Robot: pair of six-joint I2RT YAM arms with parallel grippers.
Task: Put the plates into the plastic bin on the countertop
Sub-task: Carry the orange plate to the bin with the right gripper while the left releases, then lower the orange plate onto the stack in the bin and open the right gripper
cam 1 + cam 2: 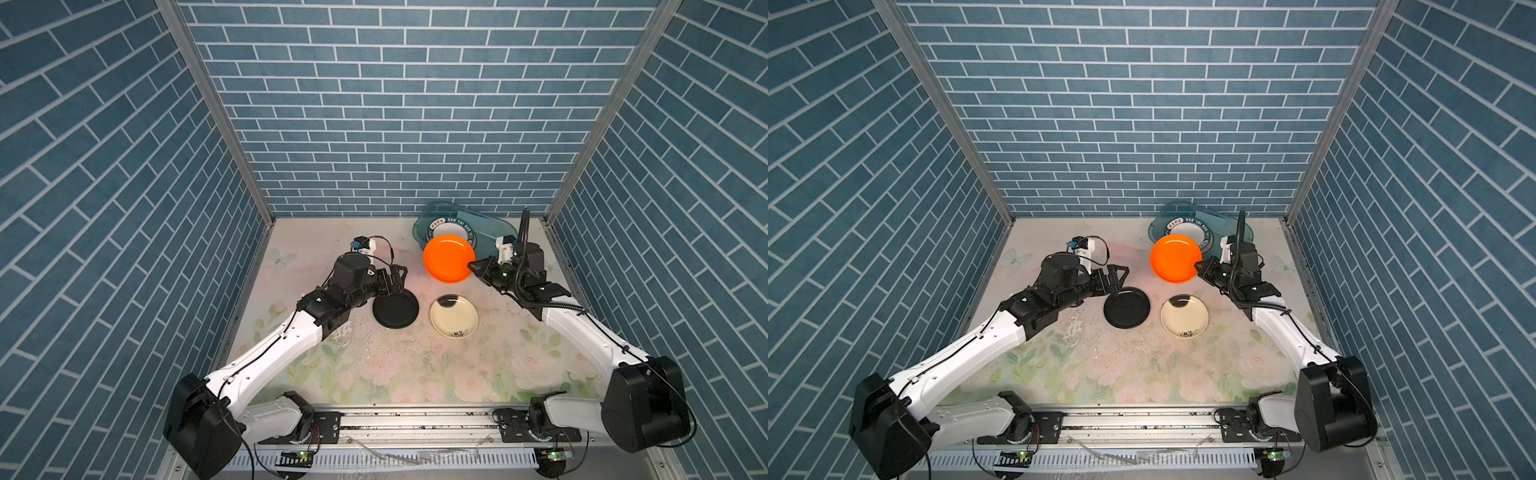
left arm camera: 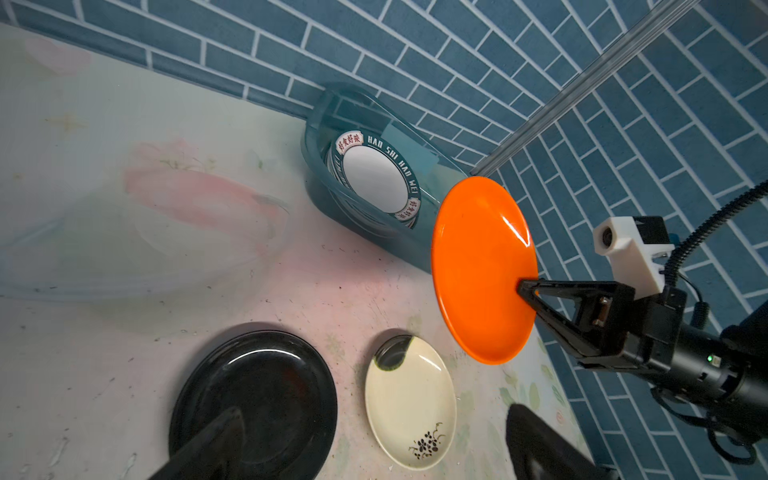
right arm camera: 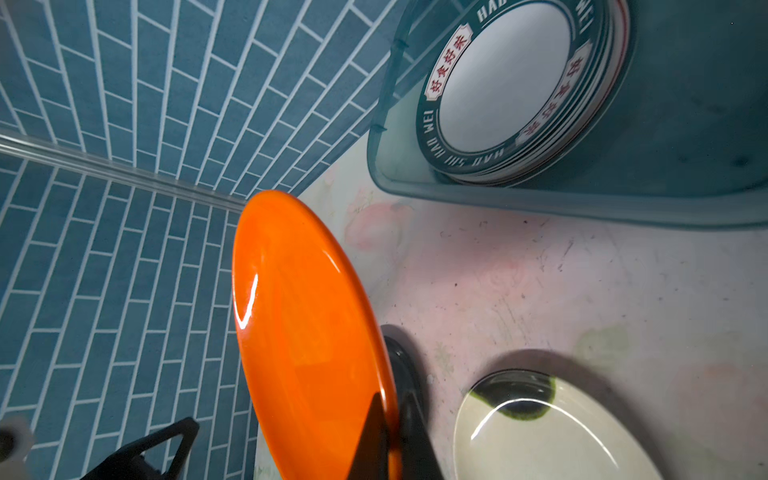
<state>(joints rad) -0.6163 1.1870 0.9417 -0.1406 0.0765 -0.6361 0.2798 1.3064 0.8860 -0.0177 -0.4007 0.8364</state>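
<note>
Orange plate (image 1: 448,257) is hanging just in front of the plastic bin (image 1: 492,229), and your right hand (image 1: 472,266) is pinching its rim.

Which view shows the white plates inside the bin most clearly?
The right wrist view: the white plates are close, and several stacked rims show inside the plastic bin. The left wrist view shows them smaller; in both top views the orange plate partly covers them.

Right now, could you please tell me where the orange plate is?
In both top views the orange plate is right of centre, held aloft by its rim in the right gripper, in front of the plastic bin and beyond the cream plate.
</note>
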